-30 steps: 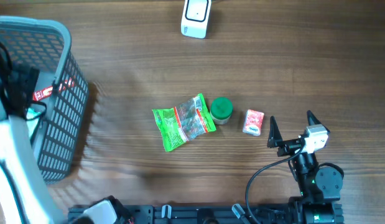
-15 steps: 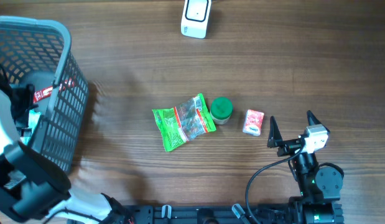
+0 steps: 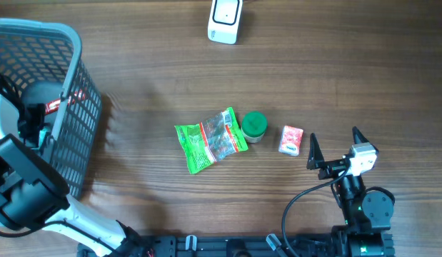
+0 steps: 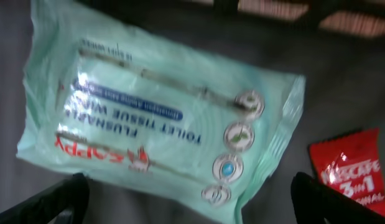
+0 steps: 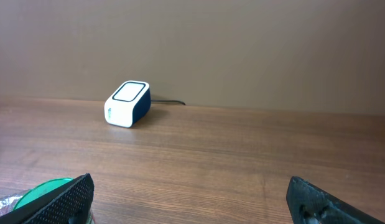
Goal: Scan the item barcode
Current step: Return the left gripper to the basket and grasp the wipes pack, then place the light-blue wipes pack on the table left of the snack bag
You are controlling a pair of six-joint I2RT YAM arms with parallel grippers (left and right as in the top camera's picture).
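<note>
While the left claw hangs inside the basket, its fingers spread wide, a pale green wipes pack lies just below it, seemingly untouched, a red coffee sachet to its right. Green snack bag, green-lidded tub and pink packet lie left of the right claw, packet nearest; the scanner stands far ahead. That claw gapes empty.

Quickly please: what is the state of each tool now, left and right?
Left tool: open, holding nothing, above the tissue pack.
Right tool: open, holding nothing.
</note>
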